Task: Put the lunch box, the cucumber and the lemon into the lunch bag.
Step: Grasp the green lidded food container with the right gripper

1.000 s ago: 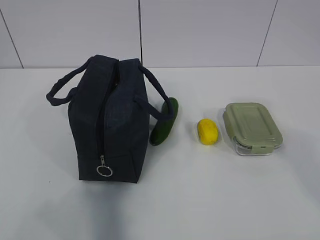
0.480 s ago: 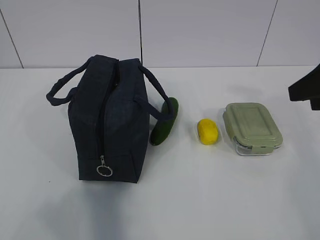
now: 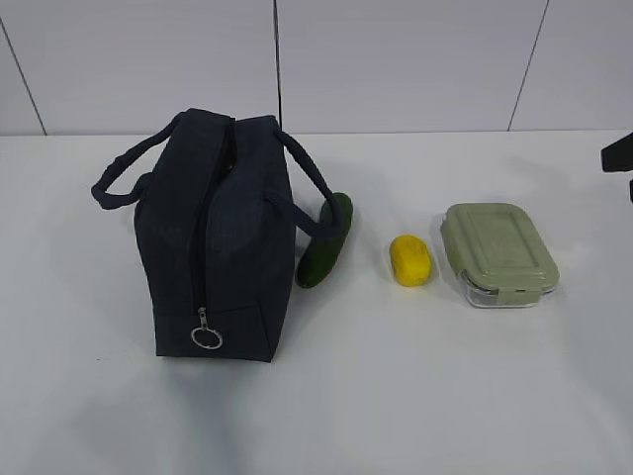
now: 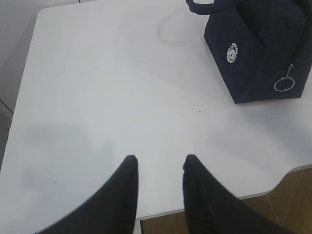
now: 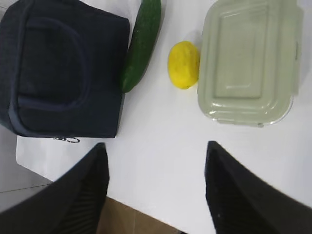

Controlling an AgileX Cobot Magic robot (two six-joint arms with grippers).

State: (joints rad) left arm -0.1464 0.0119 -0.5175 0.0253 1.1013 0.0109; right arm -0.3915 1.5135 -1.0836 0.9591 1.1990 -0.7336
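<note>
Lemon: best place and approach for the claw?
Grip the lemon across its short axis, from above. It lies free on the table, with a gap each side to the cucumber and lunch box, so fingers likely fit.

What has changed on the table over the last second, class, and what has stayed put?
Only the right arm moved: absent at first, it came in at the right edge, then drew back toward that edge. Nothing was grasped or released. The lunch bag, cucumber, lemon and lunch box stayed put.
</note>
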